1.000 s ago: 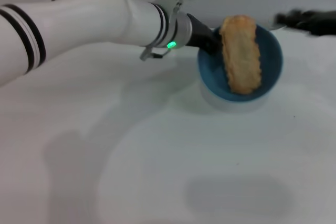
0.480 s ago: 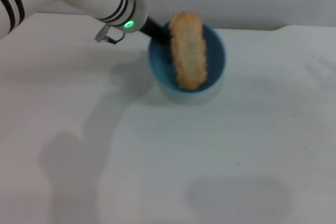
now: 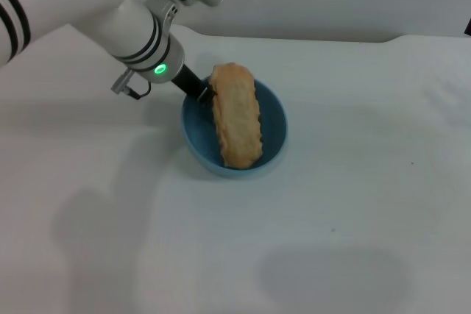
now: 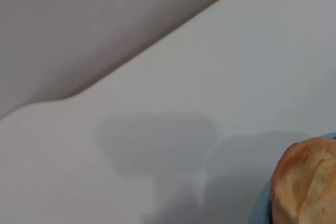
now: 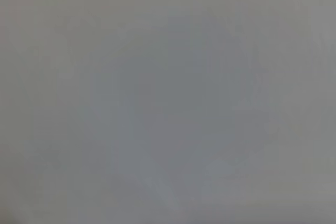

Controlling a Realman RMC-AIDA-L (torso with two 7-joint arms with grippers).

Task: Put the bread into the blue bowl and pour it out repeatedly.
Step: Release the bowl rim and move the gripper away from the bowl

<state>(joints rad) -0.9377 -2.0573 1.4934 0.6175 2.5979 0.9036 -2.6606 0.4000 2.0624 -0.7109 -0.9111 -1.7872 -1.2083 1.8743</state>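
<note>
I see left gripper clamped on the far-left rim of the blue bowl | bread lies lengthwise across the bowl | bowl rests on white bench | right gripper out of view.

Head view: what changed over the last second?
The left tool carried the blue bowl from the far right toward the robot's left and nearer. The right arm, seen far right earlier, is gone from view. The bread still lies across the bowl, the tool still on its rim.
</note>
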